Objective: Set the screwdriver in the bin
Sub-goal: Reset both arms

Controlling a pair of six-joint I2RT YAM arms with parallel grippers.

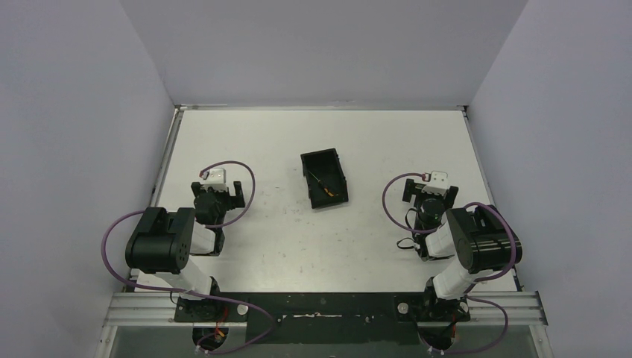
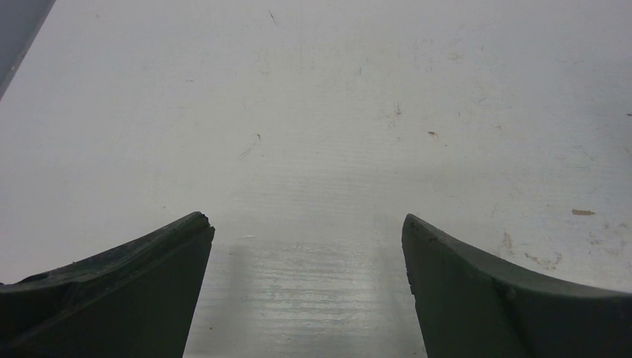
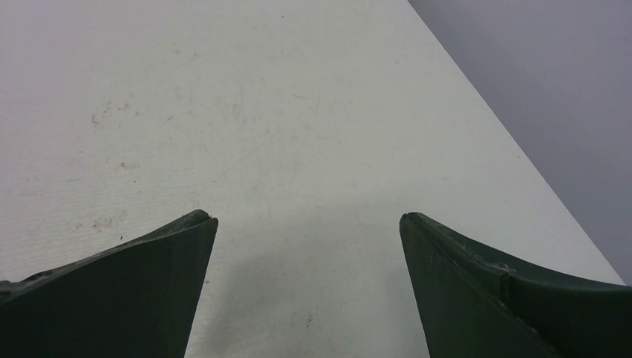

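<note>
White table (image 1: 283, 246) under grey walls. Close to the bases, I have the left gripper (image 2: 305, 224) and right gripper (image 3: 307, 220) both spread wide, nothing between the fingers, each over bare surface. Farther out, midway between them, sits the bin (image 1: 306, 179), and the screwdriver (image 1: 326, 187) lies inside it, slantwise on its floor. I judge the job done. It looks light, stiff and apt to roll; I'd pinch its orange handle if needed.
</note>
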